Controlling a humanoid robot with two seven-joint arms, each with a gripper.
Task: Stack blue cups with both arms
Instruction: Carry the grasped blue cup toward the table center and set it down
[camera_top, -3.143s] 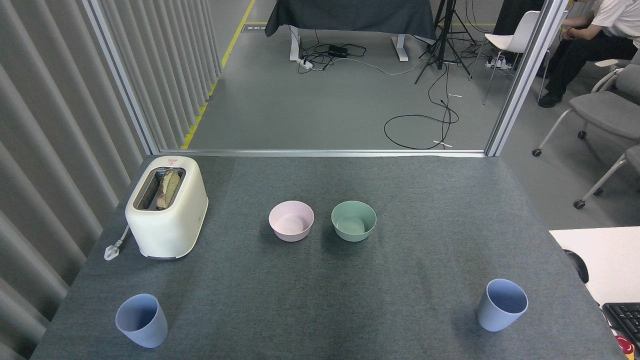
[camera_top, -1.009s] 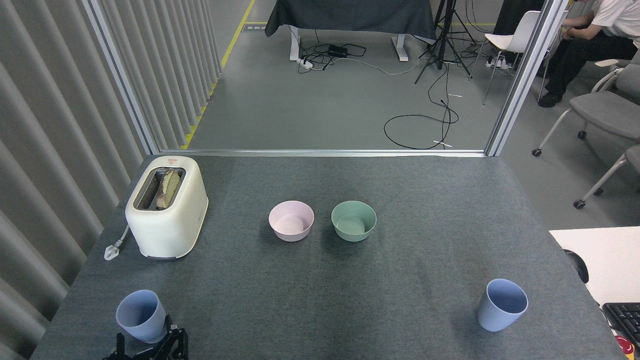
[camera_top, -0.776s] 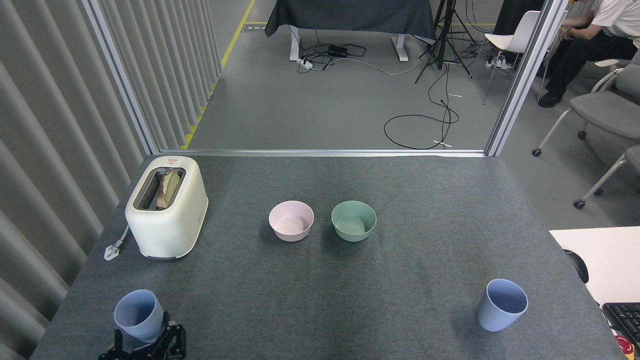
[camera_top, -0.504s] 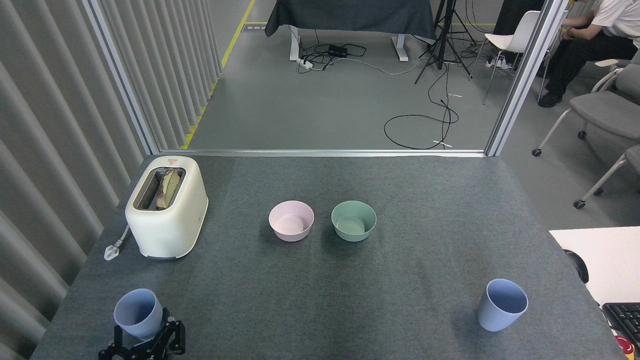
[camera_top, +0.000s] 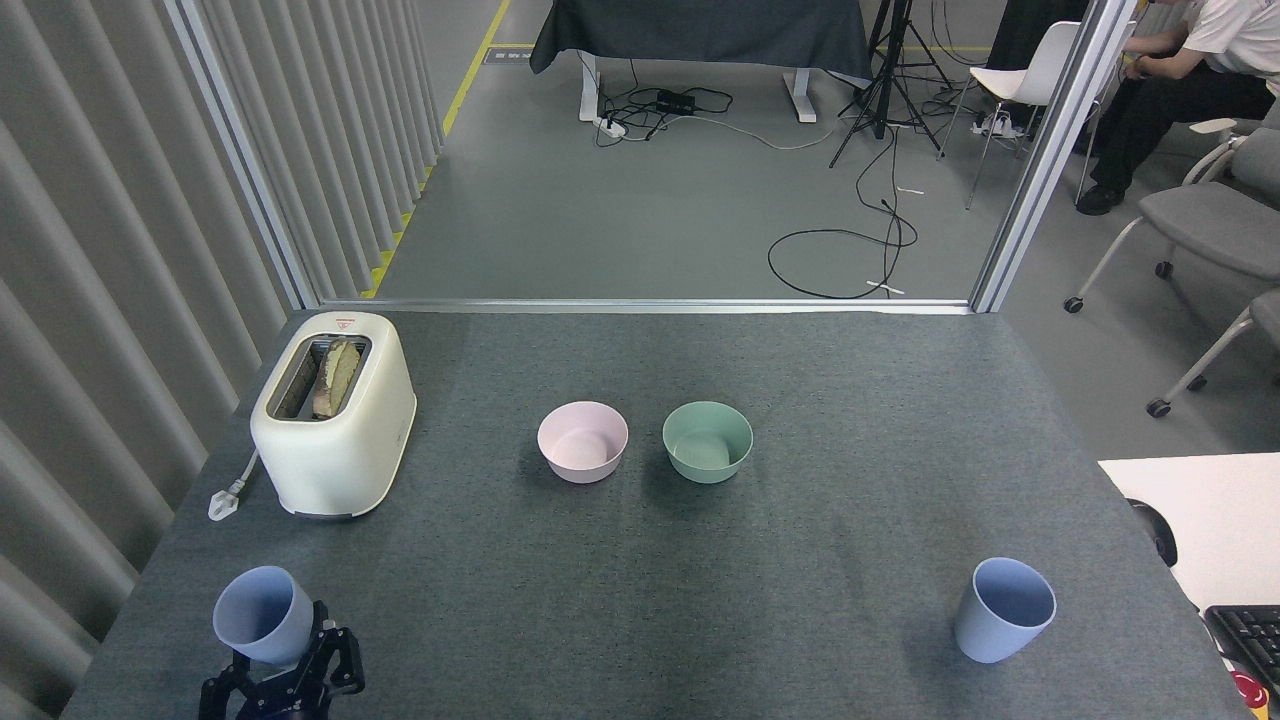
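One blue cup (camera_top: 255, 612) is at the near left corner of the table, tilted a little to the left. My left gripper (camera_top: 288, 658) comes up from the bottom edge and is shut on the cup's lower part, with black fingers (camera_top: 342, 652) on either side of its base. A second blue cup (camera_top: 1003, 610) stands upright and alone at the near right of the grey table (camera_top: 820, 400). The right arm and its gripper are out of view.
A cream toaster (camera_top: 333, 415) with bread in its slot stands at the left. A pink bowl (camera_top: 582, 442) and a green bowl (camera_top: 707, 441) sit side by side mid-table. A white desk (camera_top: 1200, 510) with a keyboard (camera_top: 1250, 640) adjoins on the right.
My left gripper came into view at the bottom left and closed around the left cup. The cup has since shifted up and leftward and tipped slightly. The right cup has not moved.
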